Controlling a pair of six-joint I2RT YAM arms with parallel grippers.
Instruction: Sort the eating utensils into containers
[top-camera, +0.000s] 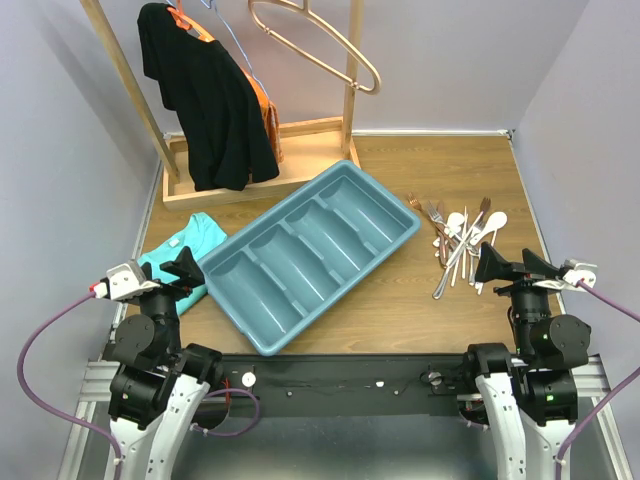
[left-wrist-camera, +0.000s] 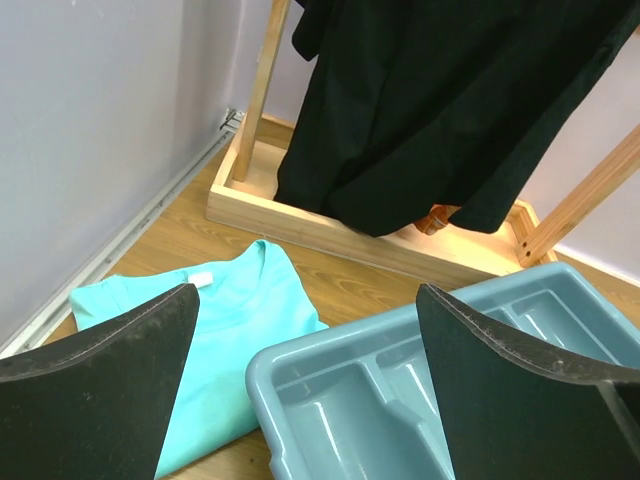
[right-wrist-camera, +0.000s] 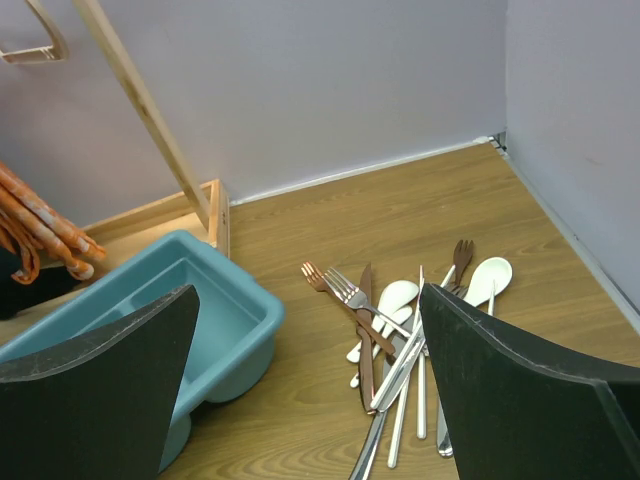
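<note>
- Utensils (top-camera: 460, 245) (right-wrist-camera: 400, 350): heaped loosely on the counter (top-camera: 400, 310) near its right edge, far half. Coppery forks, silver knives and white spoons are seen overlapping.
- Teal-blue tray (top-camera: 263, 345) (left-wrist-camera: 330, 370) (right-wrist-camera: 240, 310): set diagonally mid-counter, running from near-left toward far-right. Four long compartments are seen side by side. The heap is kept apart from it, just off its far-right end.
- L pincer (top-camera: 195, 275) (left-wrist-camera: 307, 300): released, fingers spread wide, nothing gripped. It is held above the teal cloth.
- R pincer (top-camera: 508, 262) (right-wrist-camera: 307, 295): released, fingers fully spread, nothing gripped. It is held on the near side of the heap, aimed at it.
- Teal cloth (top-camera: 180, 250) (left-wrist-camera: 230, 340): laid flat by the left edge, just beside the tray's near-left end.
- Wooden rack (top-camera: 300, 135) w/ black garment (top-camera: 205, 100) (left-wrist-camera: 450, 100): placed along the far edge, left half.
</note>
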